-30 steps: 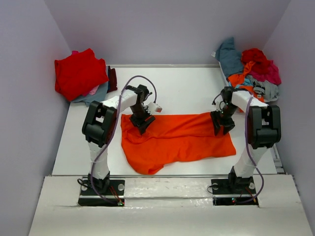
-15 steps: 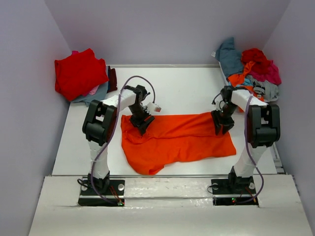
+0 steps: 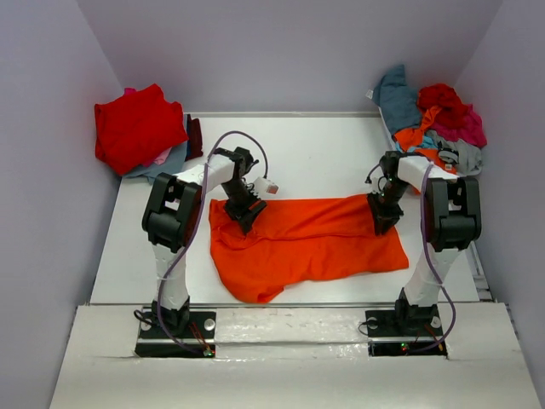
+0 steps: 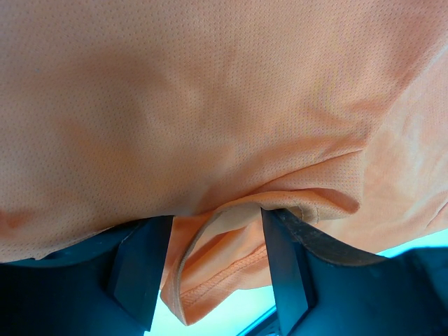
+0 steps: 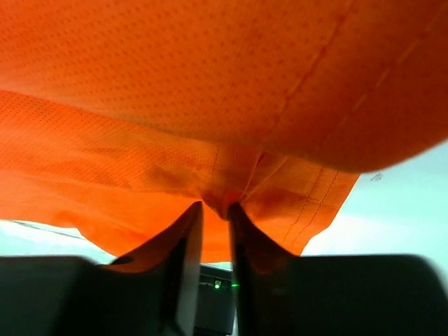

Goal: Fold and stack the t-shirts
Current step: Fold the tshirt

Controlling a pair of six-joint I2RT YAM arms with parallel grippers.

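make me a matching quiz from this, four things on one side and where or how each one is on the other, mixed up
1 orange t-shirt
2 red t-shirt
3 left gripper
4 right gripper

a far left corner
b pinched onto an orange cloth edge
c spread out in the middle
d open around a fold of orange cloth

Pairs: 1-c, 2-a, 3-d, 4-b

Orange t-shirt (image 3: 306, 239) spread on table (image 3: 315, 153) — red t-shirt (image 3: 136, 128) folded far-left
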